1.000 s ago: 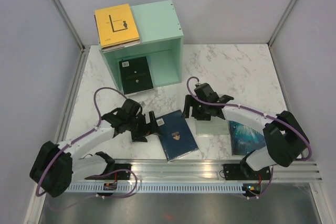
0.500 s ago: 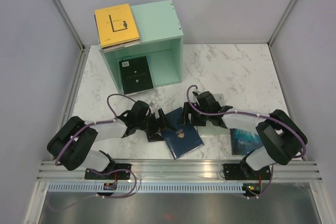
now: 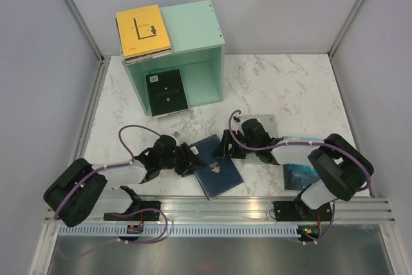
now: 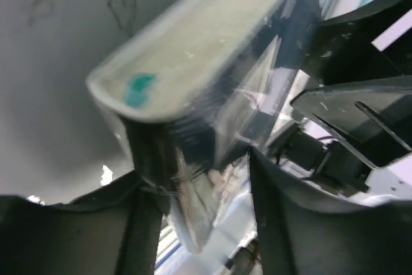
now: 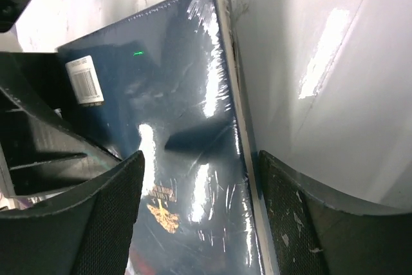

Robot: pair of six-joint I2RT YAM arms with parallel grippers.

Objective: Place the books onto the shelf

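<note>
A dark blue book (image 3: 216,168) with gold art lies flat near the table's front. My left gripper (image 3: 188,159) is at its left edge. In the left wrist view the book's wrapped corner (image 4: 193,62) sits between the jaws (image 4: 196,172), against one finger with a gap to the other. My right gripper (image 3: 224,148) stands open over the book's far right edge (image 5: 167,127), one finger above the cover, the other above the table (image 5: 201,159). The mint-green shelf (image 3: 199,30) stands at the back with a yellow book (image 3: 143,30) on top and a black book (image 3: 166,92) in its opening.
A pale mint book (image 3: 265,134) lies under my right arm. A teal starry book (image 3: 300,173) lies at the front right. A metal rail (image 3: 219,207) runs along the near edge. Grey walls close in the marble table (image 3: 290,88).
Both arms dropped low and closed in on the dark blue book from either side. The left jaws narrowed around its corner. The book shifted slightly.
</note>
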